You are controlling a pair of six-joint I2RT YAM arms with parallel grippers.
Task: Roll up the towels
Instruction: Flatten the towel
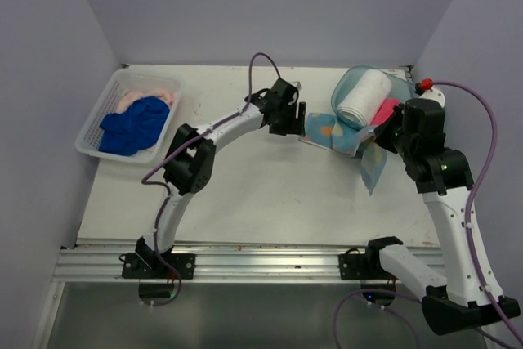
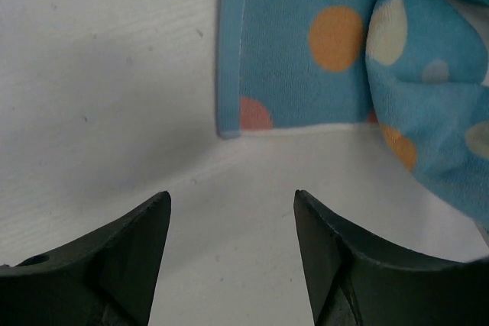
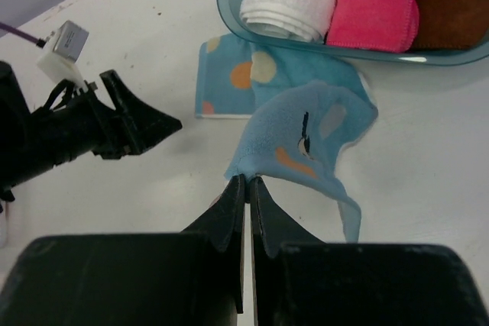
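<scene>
Holding corner of print towel (image 3: 306,112) clamped in right pincer (image 3: 246,181), left pincer (image 2: 233,196) apart beside its flat edge. Could slip from so thin a pinch, bunching.

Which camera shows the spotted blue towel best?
The right wrist view: the spotted blue towel shows nearly whole, one edge pinched in the right gripper. The top view has it small, partly behind the right arm; the left wrist view shows only a flat corner and part of the raised folds.
</scene>
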